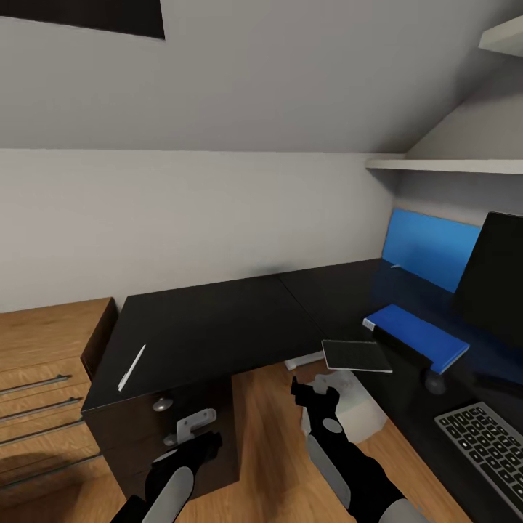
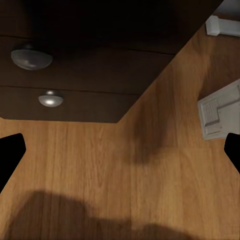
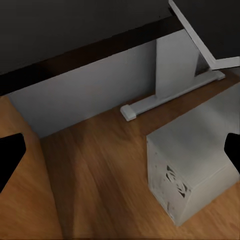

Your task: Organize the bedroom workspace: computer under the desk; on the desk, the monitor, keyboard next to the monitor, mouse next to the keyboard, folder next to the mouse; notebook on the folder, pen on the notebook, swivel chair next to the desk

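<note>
My left gripper [image 1: 195, 436] hangs low in front of the desk's [image 1: 218, 327] black drawers [image 1: 171, 428], its fingers spread wide and holding nothing; the wrist view looks down on wood floor [image 2: 100, 165] and two round knobs [image 2: 31, 57]. My right gripper [image 1: 314, 396] hovers near the desk's inner edge, jaws also wide apart and empty, above the grey computer [image 3: 192, 157] standing on the floor under the desk beside the white leg [image 3: 172, 75]. On the desk, the notebook [image 1: 356, 355] overhangs the inner edge, the blue folder [image 1: 418, 335] lies just behind it, the monitor [image 1: 494, 280] stands further back, the keyboard [image 1: 483, 443] sits at the near end, and the white pen [image 1: 131, 367] rests on the far left part.
</note>
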{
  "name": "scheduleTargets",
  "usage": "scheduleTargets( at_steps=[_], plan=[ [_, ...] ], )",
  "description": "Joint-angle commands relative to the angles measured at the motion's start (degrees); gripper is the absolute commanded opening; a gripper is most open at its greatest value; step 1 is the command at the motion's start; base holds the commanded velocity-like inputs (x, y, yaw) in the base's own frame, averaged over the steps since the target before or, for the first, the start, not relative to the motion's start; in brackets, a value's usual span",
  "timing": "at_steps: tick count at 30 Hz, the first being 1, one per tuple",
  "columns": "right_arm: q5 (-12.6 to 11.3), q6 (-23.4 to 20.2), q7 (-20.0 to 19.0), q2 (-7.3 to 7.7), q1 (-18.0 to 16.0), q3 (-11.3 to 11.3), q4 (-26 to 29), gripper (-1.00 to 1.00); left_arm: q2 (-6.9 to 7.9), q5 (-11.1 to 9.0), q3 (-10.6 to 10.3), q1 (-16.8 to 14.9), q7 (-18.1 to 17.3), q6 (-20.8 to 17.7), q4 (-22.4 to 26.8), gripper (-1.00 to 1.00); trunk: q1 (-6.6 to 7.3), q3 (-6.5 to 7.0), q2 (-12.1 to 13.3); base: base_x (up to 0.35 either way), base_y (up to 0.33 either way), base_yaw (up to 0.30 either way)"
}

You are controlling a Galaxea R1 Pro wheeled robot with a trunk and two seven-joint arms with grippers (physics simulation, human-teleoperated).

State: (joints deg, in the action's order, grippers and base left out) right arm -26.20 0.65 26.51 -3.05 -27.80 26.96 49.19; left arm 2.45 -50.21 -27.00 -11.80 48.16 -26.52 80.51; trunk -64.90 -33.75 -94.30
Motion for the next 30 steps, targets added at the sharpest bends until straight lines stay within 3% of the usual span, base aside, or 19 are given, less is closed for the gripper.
scheduleTargets(
  at_steps=[1, 11, 19, 30],
  plan=[
    [-0.5, 0.1, 0.4, -0.15, -0.1, 0.2, 0.1, 1.00, 0.04, -0.3, -0.1, -0.1, 0.4, -0.1, 0.0, 1.00, 0.00, -0.06, 0.0, 0.000, 0.000, 0.000],
    [-0.1, 0.1, 0.5, -0.35, -0.1, 0.1, 0.0, 1.00, 0.01, -0.4, -0.1, -0.1, 0.4, -0.1, -0.2, 1.00, 0.00, -0.04, 0.0, -0.207, 0.000, -0.008],
    [-0.1, 0.1, 0.5, -0.29, -0.1, 0.1, 0.0, 1.00, 0.04, -0.5, 0.0, -0.1, 0.4, -0.2, -0.2, 1.00, 0.00, 0.18, 0.0, -0.276, 0.159, -0.234],
    [-0.2, 0.1, 0.4, -0.50, -0.1, 0.2, 0.0, 1.00, 0.10, -0.5, 0.1, -0.1, 0.4, -0.2, -0.2, 1.00, 0.00, 0.20, 0.0, -0.035, 0.044, -0.050]
  ],
)
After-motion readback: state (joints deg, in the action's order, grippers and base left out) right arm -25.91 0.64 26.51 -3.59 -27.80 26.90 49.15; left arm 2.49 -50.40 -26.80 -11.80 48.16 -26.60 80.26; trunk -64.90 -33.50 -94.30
